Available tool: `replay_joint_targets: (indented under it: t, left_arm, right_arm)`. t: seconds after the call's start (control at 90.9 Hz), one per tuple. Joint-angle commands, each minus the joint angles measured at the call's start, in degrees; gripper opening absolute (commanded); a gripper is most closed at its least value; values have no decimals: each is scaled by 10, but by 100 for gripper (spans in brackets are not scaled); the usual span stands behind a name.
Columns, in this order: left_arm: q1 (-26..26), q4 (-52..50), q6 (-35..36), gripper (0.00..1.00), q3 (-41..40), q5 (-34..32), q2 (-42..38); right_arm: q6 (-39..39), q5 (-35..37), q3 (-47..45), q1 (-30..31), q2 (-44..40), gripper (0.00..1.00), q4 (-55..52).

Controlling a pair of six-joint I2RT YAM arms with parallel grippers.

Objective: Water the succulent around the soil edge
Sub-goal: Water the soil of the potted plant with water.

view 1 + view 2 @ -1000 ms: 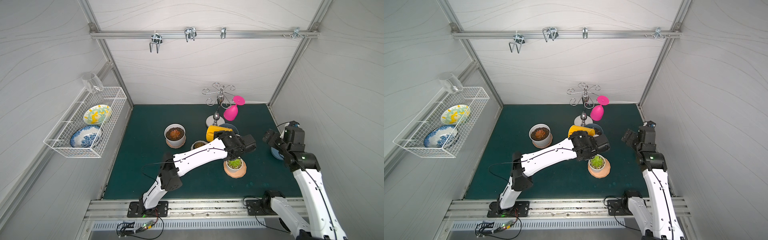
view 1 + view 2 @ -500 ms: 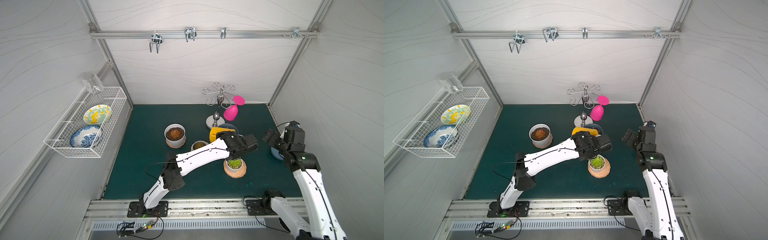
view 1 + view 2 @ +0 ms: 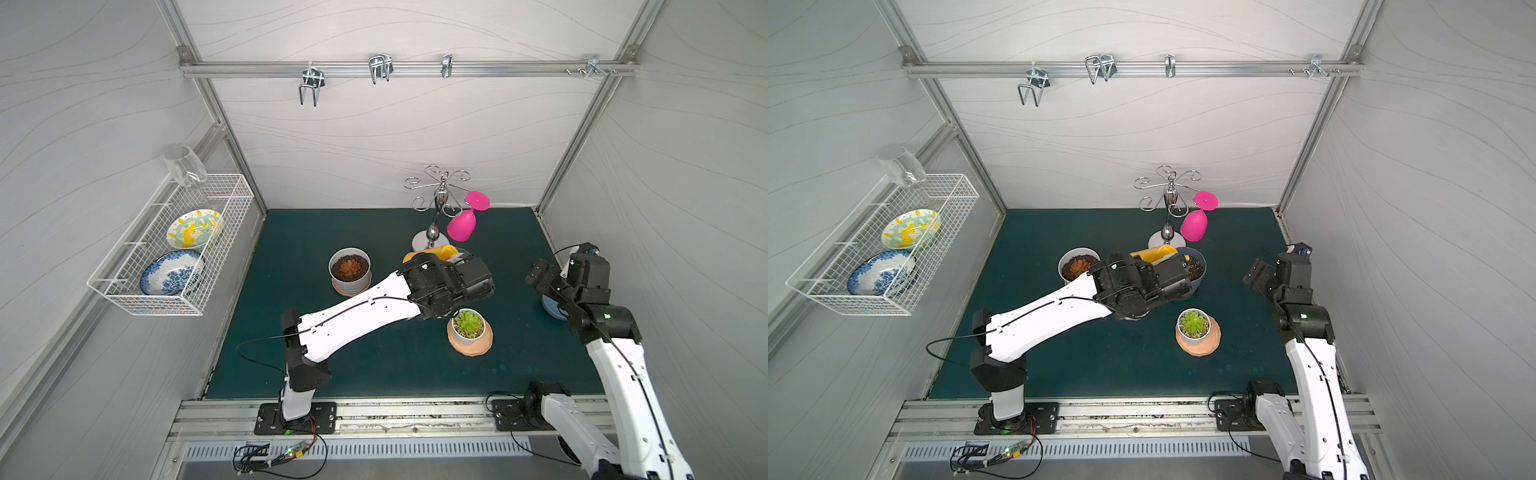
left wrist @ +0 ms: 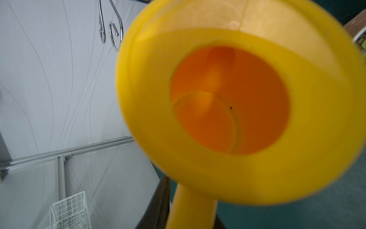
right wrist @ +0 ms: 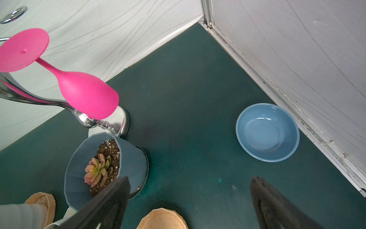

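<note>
Watering can point(image 4: 237, 99), yellow plastic, clamped by handle point(image 4: 192, 198) in left gripper point(image 4: 188, 218): rigid, smooth, probably light, little water inside. Green succulent point(image 3: 468, 322) just beside that gripper; leaves fragile. Right gripper point(image 5: 190, 198) wide, empty.

No legible text, label, brand, number or sign visible.

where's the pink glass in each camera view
top view: pink glass at the mat's back, right of centre
top view: pink glass, same place
left wrist: not in it
right wrist: pink glass close up, bowl down
landmark: chrome stand it hangs from
</note>
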Motion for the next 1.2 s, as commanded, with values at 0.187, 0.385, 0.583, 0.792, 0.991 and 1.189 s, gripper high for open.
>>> replay_joint_targets:
  t: [0.187, 0.385, 0.583, 0.792, 0.991, 1.189]
  left_arm:
    - [-53, -32, -182, 0, -106, 70, -58]
    - [-70, -55, -258, 0, -162, 92, -73]
    - [-91, -43, -282, 0, -204, 115, -73]
    - [-99, -11, -284, 0, -238, 131, -61]
    - [-104, 8, -279, 0, -245, 140, -52]
    - [-105, 19, -272, 0, -247, 151, -35]
  right_arm:
    - [-4, -41, 19, -3, -36, 99, -64]
    - [-10, -42, 7, -3, -55, 99, -85]
    - [-9, -42, -12, -3, -65, 99, -87]
    - [-8, -36, -13, -3, -71, 99, -90]
    - [-6, -33, -18, -3, -80, 99, -91]
    - [-5, -31, -23, -3, -83, 99, -91]
